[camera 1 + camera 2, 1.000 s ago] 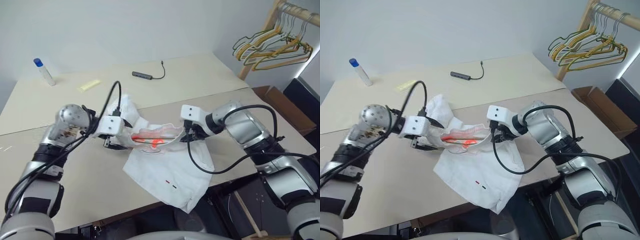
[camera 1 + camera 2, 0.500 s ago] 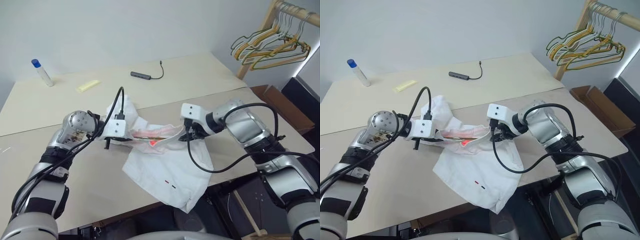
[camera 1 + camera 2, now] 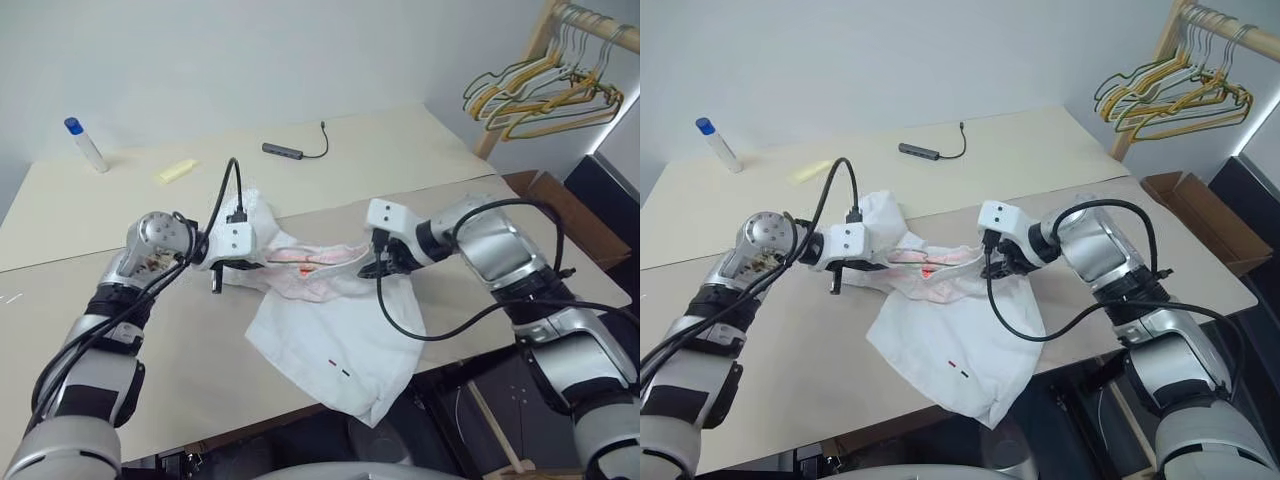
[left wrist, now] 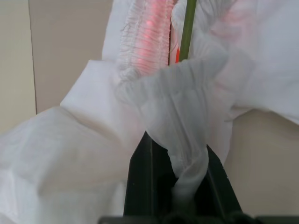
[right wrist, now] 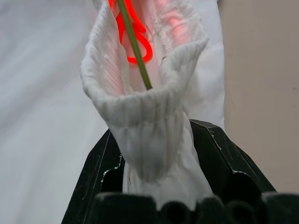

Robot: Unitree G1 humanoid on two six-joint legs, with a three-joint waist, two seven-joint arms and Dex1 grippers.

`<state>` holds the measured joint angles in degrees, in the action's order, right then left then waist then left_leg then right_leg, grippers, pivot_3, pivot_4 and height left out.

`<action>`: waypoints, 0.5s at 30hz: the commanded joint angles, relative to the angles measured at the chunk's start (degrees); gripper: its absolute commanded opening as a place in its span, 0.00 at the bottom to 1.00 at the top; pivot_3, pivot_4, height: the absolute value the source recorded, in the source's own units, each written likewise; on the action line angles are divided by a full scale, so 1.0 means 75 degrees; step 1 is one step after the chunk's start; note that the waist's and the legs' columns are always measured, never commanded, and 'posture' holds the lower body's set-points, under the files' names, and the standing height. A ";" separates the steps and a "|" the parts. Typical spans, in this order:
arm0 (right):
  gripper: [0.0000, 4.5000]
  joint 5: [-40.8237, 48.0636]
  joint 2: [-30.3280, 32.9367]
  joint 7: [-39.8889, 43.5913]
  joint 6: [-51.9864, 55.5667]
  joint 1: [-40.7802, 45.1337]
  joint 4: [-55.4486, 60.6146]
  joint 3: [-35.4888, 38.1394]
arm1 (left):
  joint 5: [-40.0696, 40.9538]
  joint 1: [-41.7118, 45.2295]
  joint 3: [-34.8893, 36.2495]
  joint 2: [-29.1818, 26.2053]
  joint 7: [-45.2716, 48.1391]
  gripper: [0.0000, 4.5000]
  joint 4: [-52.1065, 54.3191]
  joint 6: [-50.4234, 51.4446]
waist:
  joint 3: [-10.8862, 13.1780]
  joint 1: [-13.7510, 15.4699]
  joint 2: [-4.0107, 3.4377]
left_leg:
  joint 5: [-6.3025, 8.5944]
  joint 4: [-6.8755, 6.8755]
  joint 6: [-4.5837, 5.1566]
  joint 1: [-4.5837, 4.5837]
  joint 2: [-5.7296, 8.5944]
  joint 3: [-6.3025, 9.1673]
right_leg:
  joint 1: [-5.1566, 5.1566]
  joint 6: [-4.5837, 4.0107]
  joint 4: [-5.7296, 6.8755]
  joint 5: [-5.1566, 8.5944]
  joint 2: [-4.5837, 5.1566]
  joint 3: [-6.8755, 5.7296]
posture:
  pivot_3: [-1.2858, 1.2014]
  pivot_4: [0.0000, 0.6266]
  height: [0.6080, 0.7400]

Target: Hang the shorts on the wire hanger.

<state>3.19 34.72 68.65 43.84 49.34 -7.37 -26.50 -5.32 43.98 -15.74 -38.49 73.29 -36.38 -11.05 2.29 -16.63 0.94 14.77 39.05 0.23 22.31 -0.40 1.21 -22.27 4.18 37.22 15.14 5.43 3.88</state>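
1. Shorts (image 3: 330, 320) lie at table (image 3: 420, 160) centre, soft, light, apt to sag.
2. Left gripper (image 4: 180, 172) and right gripper (image 5: 161, 163) each pinch waistband, at 9 and 3 o'clock.
3. Hanger (image 4: 188, 28) wire runs inside waistband; gathered elastic looks the surest hold.

A: Where is there room on the worktop (image 3: 120, 330)?
B: The near left is bare. The shorts (image 3: 335, 335) cover the near middle and hang over the front edge.
A: And farther back?
B: A bottle (image 3: 86, 144), a yellow strip (image 3: 178, 170) and a cabled adapter (image 3: 285, 150) lie well apart, with gaps between.
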 commanded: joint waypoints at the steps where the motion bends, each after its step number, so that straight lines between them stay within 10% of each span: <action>1: 0.48 0.0178 0.0144 -0.0040 -0.0261 0.0164 0.0151 0.0553 | 0.0290 0.0454 0.0347 -0.0119 0.0161 0.00 -0.0014 0.0186 | 0.0000 0.0000 0.0000 | 0.0000 0.0000 0.0000 0.0000 0.0001 0.0000 | 0.0000 0.0000 -0.0001 0.0000 0.0001 0.0000 | 0.42 0.00 1.00; 9: 1.00 0.0227 0.0463 -0.0091 -0.0347 0.0052 0.0617 0.1006 | 0.0536 0.0735 0.0511 -0.0100 0.0554 0.00 -0.0075 0.0476 | 0.0000 -0.0009 0.0000 | 0.0000 0.0000 0.0000 -0.0001 0.0000 0.0000 | 0.0000 0.0000 0.0000 0.0000 0.0001 0.0000 | 0.42 0.00 1.00; 15: 1.00 0.0128 0.0855 -0.0189 -0.0177 -0.0041 0.0994 0.1051 | 0.0634 0.0976 0.0527 -0.0083 0.0803 0.00 -0.0169 0.0582 | 0.0000 -0.0005 0.0000 | 0.0000 0.0000 0.0000 0.0000 0.0001 0.0000 | 0.0000 0.0000 -0.0002 0.0000 0.0001 0.0000 | 0.41 0.00 1.00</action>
<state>4.35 40.45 67.72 42.29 48.80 -2.08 -19.79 -2.13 49.44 -13.57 -38.76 78.96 -37.74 -7.16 2.29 -16.66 0.94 14.77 39.05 0.23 22.31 -0.40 1.21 -22.27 4.19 37.21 15.14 5.44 3.88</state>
